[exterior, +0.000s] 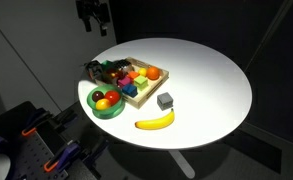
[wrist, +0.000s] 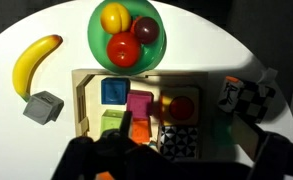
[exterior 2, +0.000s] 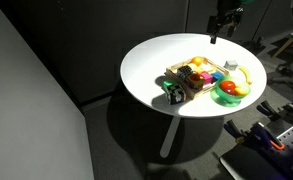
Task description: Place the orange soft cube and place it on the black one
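The orange soft cube (wrist: 141, 130) lies in the wooden tray (wrist: 83, 120) among coloured blocks; it also shows in an exterior view (exterior: 153, 72). A dark cluster sits at the tray's far end (exterior: 98, 70), (exterior 2: 174, 93); I cannot pick out the black cube in it. My gripper (exterior: 92, 22) hangs high above the table's far edge, also seen in the other exterior view (exterior 2: 222, 18). In the wrist view its dark fingers (wrist: 176, 160) spread apart along the bottom, open and empty, well above the tray.
A green bowl (wrist: 94, 40) with fruit stands next to the tray. A yellow banana (wrist: 36, 62) and a grey cube (wrist: 43, 106) lie on the white round table (exterior: 206, 80). A checkered block (wrist: 181, 142) and a patterned item (wrist: 232, 95) are near the tray.
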`<state>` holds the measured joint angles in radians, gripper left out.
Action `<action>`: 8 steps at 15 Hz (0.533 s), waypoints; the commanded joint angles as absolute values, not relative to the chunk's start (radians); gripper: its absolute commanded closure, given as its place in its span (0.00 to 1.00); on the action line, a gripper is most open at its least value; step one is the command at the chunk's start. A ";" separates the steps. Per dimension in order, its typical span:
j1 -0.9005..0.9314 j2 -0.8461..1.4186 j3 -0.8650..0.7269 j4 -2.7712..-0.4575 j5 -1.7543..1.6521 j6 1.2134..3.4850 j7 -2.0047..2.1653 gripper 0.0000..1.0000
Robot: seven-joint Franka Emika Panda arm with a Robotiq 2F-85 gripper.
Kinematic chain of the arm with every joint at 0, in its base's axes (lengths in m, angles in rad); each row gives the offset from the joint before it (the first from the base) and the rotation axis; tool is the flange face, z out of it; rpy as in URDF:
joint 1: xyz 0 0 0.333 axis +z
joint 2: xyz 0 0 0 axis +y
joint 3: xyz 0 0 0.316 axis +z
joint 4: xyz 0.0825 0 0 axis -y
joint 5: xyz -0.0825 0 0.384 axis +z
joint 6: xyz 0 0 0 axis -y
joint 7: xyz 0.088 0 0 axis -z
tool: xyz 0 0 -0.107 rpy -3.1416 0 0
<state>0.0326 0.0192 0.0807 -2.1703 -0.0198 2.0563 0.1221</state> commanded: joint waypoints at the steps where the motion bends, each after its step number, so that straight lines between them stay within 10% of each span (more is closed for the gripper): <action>1: 0.048 0.080 0.074 -2.151 -0.049 2.102 0.093 0.00; 8: 0.057 0.184 0.071 -2.148 -0.048 2.217 0.073 0.00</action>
<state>0.0470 0.1436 0.0806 -2.1700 -0.0344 2.1820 0.0902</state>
